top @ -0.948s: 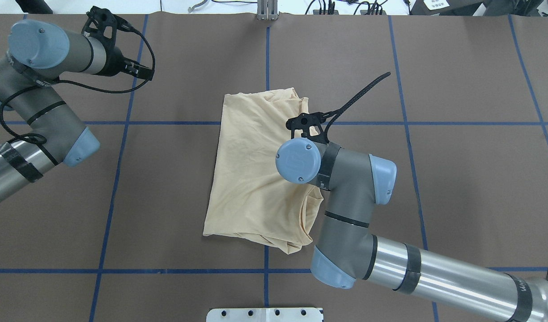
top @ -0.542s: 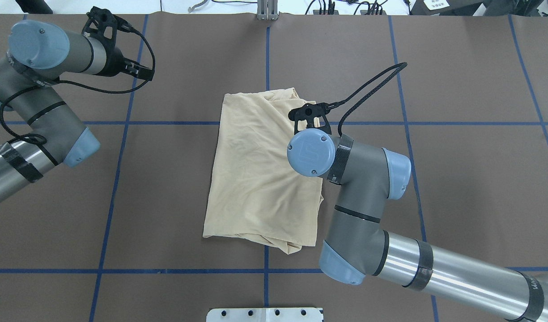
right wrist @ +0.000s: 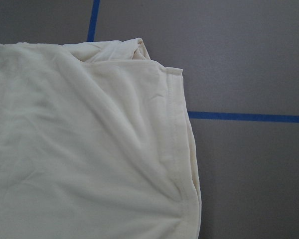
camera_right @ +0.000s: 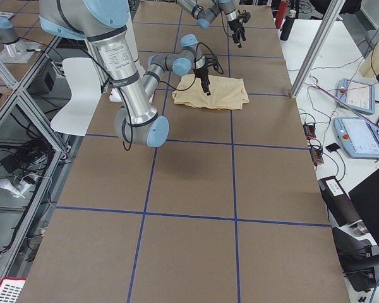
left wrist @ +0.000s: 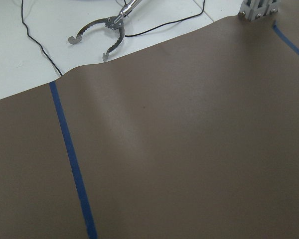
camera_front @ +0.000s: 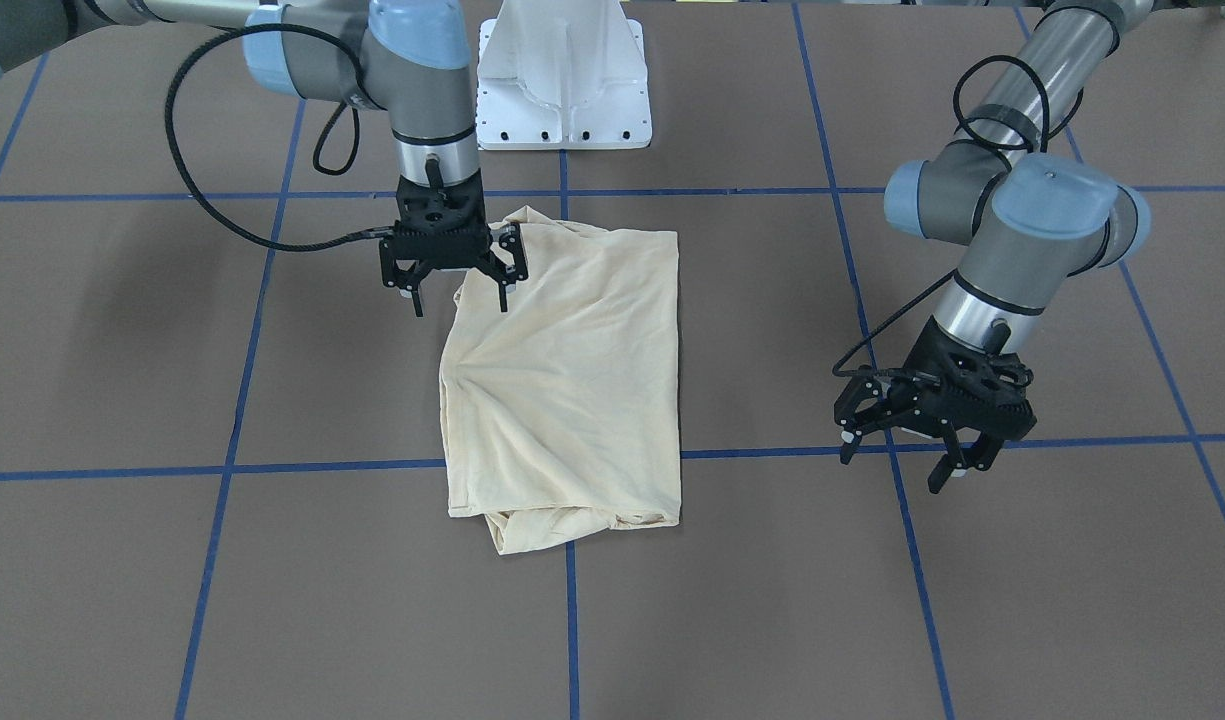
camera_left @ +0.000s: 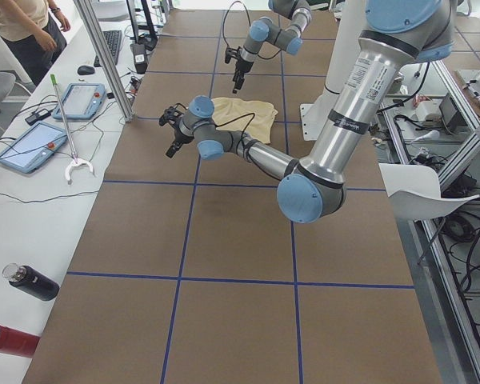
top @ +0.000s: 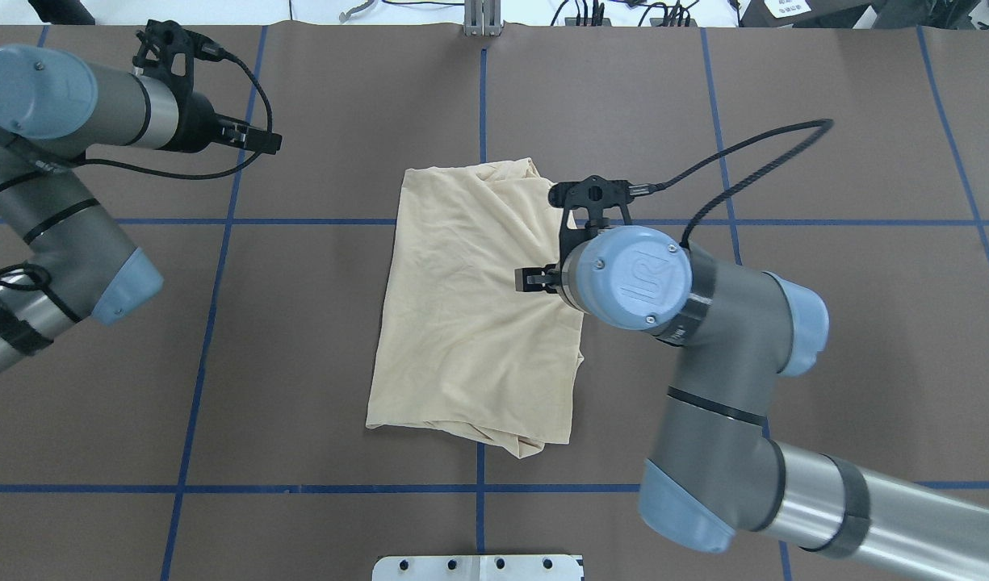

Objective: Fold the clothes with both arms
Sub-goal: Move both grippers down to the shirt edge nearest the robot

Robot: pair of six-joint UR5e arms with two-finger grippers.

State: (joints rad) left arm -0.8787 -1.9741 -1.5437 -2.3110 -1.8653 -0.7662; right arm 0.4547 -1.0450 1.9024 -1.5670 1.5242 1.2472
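Exterior front-facing view: the folded cream shirt (camera_front: 572, 380) lay on the table (camera_front: 872, 600). The right gripper (camera_front: 459, 298) hung spread and empty over its edge on the robot's right; the left gripper (camera_front: 897, 462), also spread and empty, was well apart. Judged between folds; the next move needed a fresh edge grasp.

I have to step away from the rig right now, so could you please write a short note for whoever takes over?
Right gripper: open, empty, over the shirt, at its edge on the robot's right.
Left gripper: open, empty, over bare table, well apart from the shirt.
Shirt: lies mid-table, folded into a rough rectangle, print hidden.
Done: the first folds.
Left: tidy the uneven ends, probably one more fold.
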